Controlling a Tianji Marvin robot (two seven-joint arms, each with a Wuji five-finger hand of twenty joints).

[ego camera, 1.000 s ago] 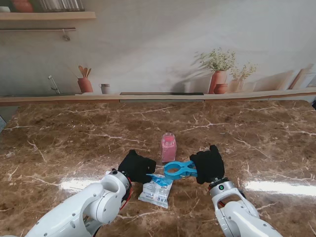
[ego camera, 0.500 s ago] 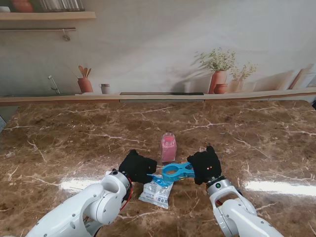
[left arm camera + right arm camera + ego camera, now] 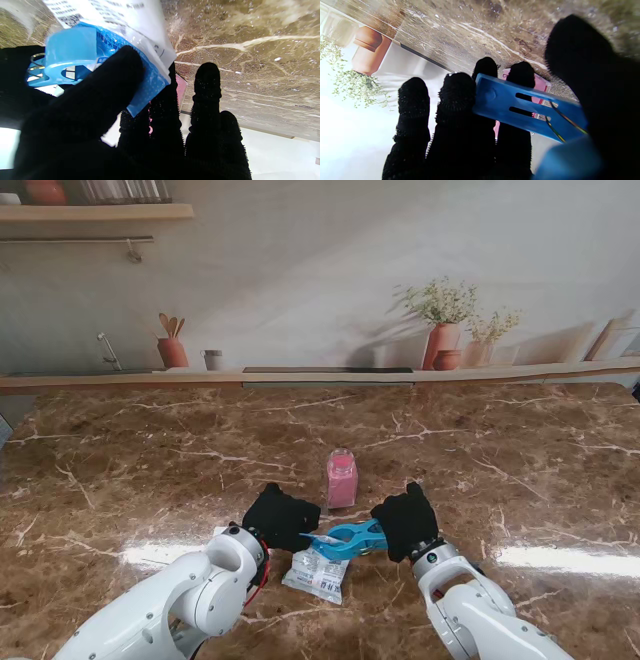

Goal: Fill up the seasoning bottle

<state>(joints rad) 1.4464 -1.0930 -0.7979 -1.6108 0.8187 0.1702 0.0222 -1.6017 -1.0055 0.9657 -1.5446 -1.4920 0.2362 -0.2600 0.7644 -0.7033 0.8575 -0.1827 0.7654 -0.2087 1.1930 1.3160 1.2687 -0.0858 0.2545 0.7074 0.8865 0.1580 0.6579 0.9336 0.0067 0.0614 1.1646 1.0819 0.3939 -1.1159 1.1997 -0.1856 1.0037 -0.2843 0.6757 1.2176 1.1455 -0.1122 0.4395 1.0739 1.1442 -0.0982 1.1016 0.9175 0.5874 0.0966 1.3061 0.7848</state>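
Observation:
A small bottle (image 3: 341,479) full of pink seasoning stands on the marble table (image 3: 150,470), just beyond both hands. My left hand (image 3: 279,516) in its black glove is shut on the blue top edge of a white refill bag (image 3: 318,569), which hangs down toward me. My right hand (image 3: 404,522) is shut on a blue plastic clip (image 3: 345,538), whose tip reaches the bag's top. The left wrist view shows the bag (image 3: 140,47) pinched under my thumb with the clip (image 3: 67,57) beside it. In the right wrist view, the clip (image 3: 520,107) lies across my fingers, the pink bottle (image 3: 540,87) behind.
A raised ledge (image 3: 320,377) runs along the table's far edge, in front of a printed kitchen backdrop (image 3: 440,320). Brown marble stretches to both sides of the hands.
My right hand has moved left and slightly nearer to me with the clip, bringing its tip onto the top of the bag. The left hand and the bottle have stayed put.

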